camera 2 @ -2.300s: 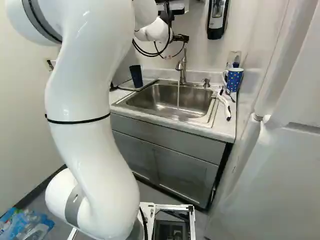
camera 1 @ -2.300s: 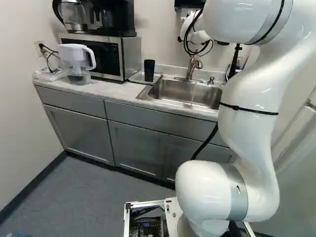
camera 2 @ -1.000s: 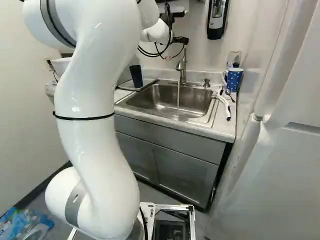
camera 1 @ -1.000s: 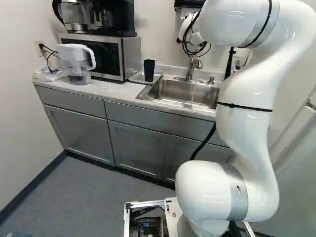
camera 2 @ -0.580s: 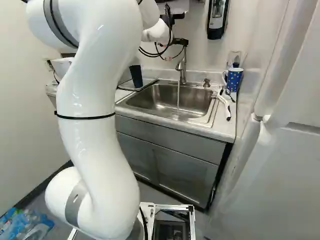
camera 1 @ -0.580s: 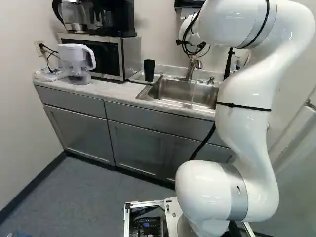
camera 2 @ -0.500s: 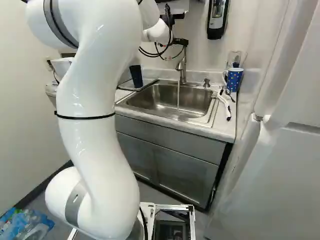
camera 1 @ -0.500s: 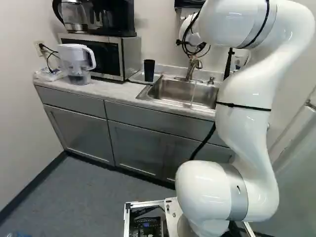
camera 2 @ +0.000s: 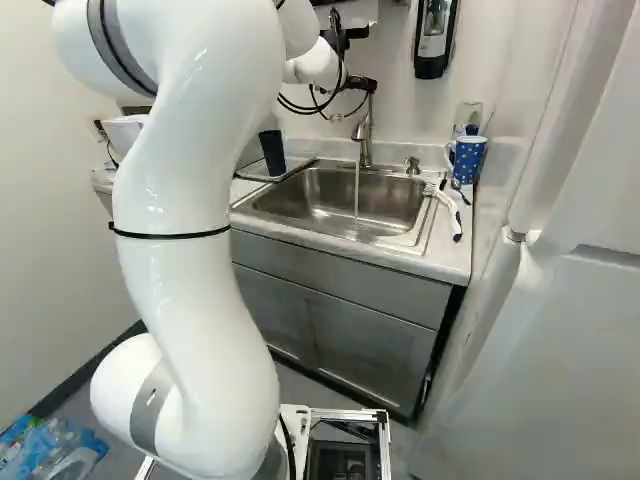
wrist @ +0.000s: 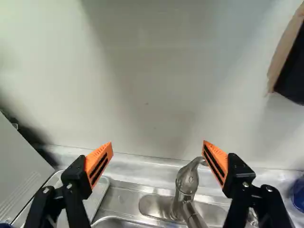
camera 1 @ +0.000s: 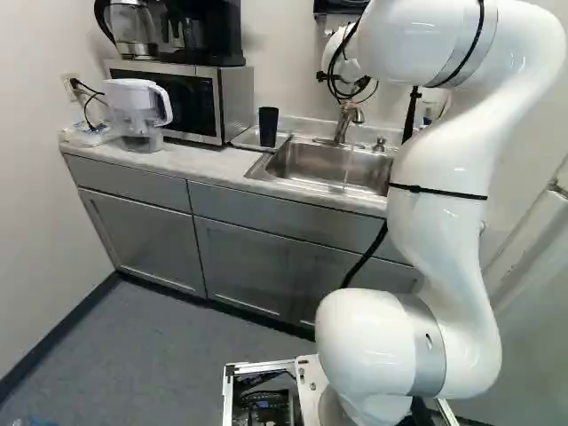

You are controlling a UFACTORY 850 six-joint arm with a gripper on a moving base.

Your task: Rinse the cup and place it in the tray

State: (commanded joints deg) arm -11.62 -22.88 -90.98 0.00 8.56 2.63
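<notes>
Arm [camera 2: 190, 200] reaches over sink [camera 2: 310, 200]; dropping too fast could jam it against faucet [wrist: 185, 183], under the fingers [wrist: 99, 164]. Fingers wide apart, nothing between. Task cup is probably the black tumbler [camera 1: 268, 127], upright in tray [wrist: 97, 194]; a sideways swing could tip it. Polka-dot mug [camera 2: 468, 160], right of sink, could cause a wrong pick. Water [camera 2: 356, 190] running, could get left on if the fingers miss the lever.

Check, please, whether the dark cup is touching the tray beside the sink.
Touching: the left base view shows the dark cup standing upright with its base on the tray.
</notes>
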